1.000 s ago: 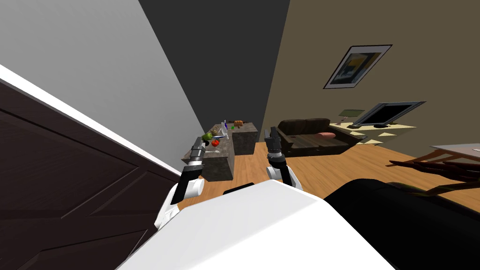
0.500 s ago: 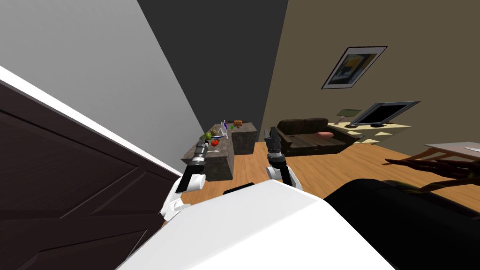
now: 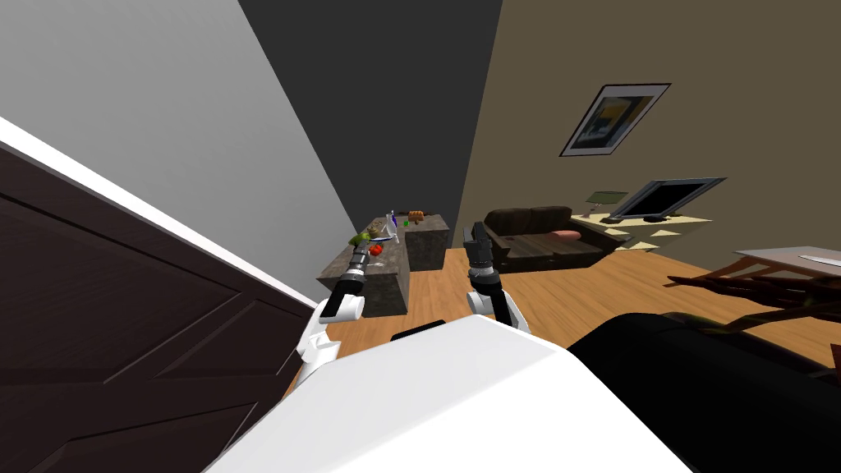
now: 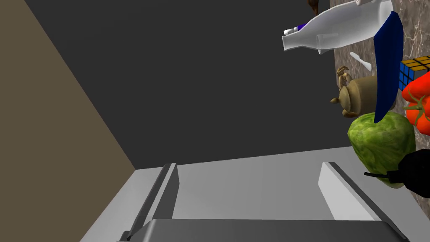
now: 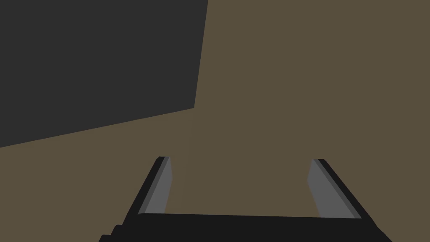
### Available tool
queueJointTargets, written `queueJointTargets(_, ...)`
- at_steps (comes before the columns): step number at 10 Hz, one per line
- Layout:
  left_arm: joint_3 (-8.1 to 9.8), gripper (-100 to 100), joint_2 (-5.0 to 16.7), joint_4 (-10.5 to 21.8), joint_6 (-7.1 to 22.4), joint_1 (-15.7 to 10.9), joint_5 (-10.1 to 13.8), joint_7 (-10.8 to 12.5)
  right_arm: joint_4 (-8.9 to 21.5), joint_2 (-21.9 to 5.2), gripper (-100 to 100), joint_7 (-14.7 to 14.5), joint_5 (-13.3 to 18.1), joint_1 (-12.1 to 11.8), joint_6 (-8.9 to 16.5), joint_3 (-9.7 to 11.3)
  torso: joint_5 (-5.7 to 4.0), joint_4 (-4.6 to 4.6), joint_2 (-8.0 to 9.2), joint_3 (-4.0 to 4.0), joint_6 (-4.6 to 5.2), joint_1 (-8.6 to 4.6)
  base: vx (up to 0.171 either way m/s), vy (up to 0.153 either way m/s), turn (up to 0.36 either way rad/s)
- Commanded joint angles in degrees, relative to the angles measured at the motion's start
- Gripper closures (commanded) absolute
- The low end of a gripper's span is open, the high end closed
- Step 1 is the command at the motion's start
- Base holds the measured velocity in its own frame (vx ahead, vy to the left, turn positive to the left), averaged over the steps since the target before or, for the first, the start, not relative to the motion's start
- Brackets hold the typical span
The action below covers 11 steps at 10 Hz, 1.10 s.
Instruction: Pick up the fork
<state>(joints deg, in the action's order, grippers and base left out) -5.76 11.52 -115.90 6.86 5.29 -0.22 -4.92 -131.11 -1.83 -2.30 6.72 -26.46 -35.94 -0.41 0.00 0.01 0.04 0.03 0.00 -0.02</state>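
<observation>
Since the counter [image 3: 392,287] is crowded, head view: left gripper [image 3: 360,249] reaches over it, right gripper [image 3: 475,240] parked aside, probably for clearance.
Left wrist: fingers [image 4: 336,189] spread, empty; likely fork [image 4: 361,61], small and white, in head view at the counter's near end, in front of tomato.
Right wrist: fingers [image 5: 161,187] spread, empty.

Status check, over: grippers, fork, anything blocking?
Left gripper open, empty, near the lettuce on the counter. Right gripper open, idle. Likely fork, small and white, lies at the counter's near end, in front of the tomato; unconfirmed. Lettuce, tomato and bottle crowd that side.
</observation>
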Motion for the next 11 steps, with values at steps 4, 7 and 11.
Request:
queueJointTargets(4, -0.2, -100, 0.0, 2.25, 7.35, -3.66, 0.66, 0.11, 0.0, 0.0, 0, 0.0, 0.0, 0.0, 0.0, 0.0, 0.0, -0.01, -0.03, -0.02, 0.0, 0.02, -0.008, 0.0, -0.006)
queueJointTargets(7, -0.31, -100, -0.04, 4.2, 11.77, -6.14, 1.1, 0.17, 0.0, 0.0, 0, 0.0, 0.0, 0.0, 0.0, 0.0, 0.01, -0.01, -0.03, -0.02, 0.0, 0.02, -0.006, 0.001, -0.003)
queueJointTargets(11, -0.46, -100, -0.12, 8.16, 17.44, -11.02, 1.88, 0.27, 0.0, 0.0, 0, 0.0, 0.0, 0.0, 0.0, 0.0, 0.01, -0.01, -0.04, -0.02, -0.02, 0.02, -0.004, 0.002, -0.001)
